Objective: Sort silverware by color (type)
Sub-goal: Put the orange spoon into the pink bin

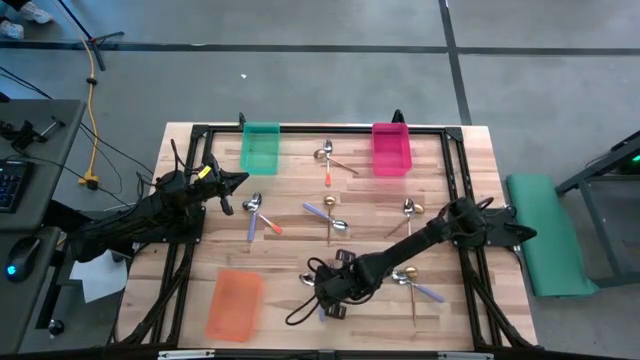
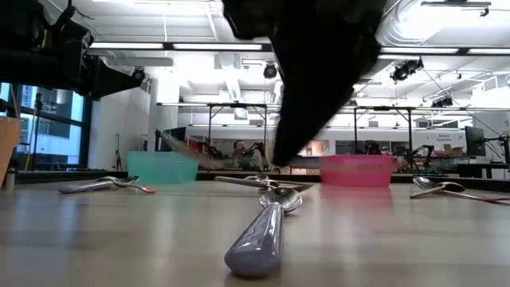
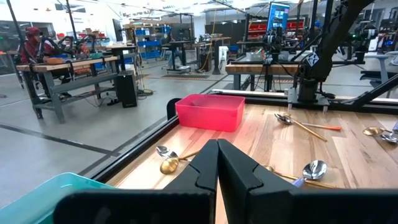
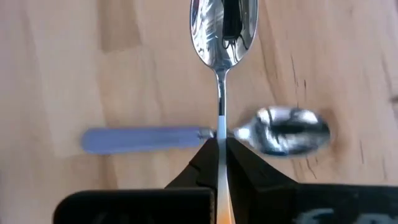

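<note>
My right gripper (image 4: pixel 219 144) hangs over the near middle of the table (image 1: pixel 318 292), shut on a silver-bowled spoon (image 4: pixel 222 31) with an orange handle. Under it a spoon with a lavender-blue handle (image 4: pixel 143 138) lies flat on the wood, also seen close up in the low view (image 2: pixel 259 235). More spoons lie flat across the middle of the table (image 1: pixel 330 215), some gold (image 1: pixel 412 208). My left gripper (image 3: pixel 217 149) waits shut at the table's left (image 1: pixel 238 180), touching nothing. My right gripper pinches the spoon's thin neck (image 4: pixel 219 127) between its two fingers, where the orange handle (image 4: pixel 221 210) begins. The fingers point steeply down and stand across the spoon. The bowl sticks out to the side, and the spoon appears lifted clear above the blue-handled one.
A green bin (image 1: pixel 261 147) and a pink bin (image 1: pixel 391 148) stand at the far edge, with spoons (image 1: pixel 328 155) between them. An orange bin (image 1: pixel 236 303) sits near the front left. A gold spoon and a blue-handled one (image 1: pixel 415 282) lie right of my right gripper.
</note>
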`<state>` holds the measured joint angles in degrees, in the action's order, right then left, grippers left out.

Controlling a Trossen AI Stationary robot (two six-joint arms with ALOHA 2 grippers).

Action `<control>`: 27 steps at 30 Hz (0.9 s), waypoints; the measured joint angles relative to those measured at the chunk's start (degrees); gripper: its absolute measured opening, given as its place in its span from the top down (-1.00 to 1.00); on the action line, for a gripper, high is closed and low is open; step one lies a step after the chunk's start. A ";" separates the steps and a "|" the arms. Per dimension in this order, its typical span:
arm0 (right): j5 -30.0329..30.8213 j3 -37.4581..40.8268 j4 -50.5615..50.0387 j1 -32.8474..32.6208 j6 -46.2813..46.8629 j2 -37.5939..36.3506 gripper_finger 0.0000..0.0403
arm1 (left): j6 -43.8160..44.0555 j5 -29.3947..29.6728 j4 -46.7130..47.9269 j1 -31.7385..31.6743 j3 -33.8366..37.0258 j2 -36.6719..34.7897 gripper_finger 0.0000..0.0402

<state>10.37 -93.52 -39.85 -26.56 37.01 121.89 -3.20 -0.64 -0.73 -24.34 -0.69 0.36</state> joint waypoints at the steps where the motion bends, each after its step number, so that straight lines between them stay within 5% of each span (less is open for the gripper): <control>1: 0.46 -0.89 -1.30 0.13 0.00 -0.06 1.00 | 0.00 0.00 -0.02 0.00 0.01 0.00 1.00; 9: 6.65 -6.16 -22.01 3.70 1.61 -1.38 1.00 | 0.00 0.02 0.00 0.00 0.00 0.00 1.00; 16: 9.24 -1.78 -27.05 12.85 -2.12 -8.53 1.00 | 0.00 0.00 -0.02 0.02 0.02 0.00 1.00; 27: 11.21 21.15 -20.54 37.06 -7.06 -30.70 1.00 | 0.00 0.00 0.00 0.00 0.02 0.00 1.00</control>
<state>21.58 -72.38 -60.39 10.50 29.96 91.19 -3.20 -0.64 -0.73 -24.34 -0.67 0.36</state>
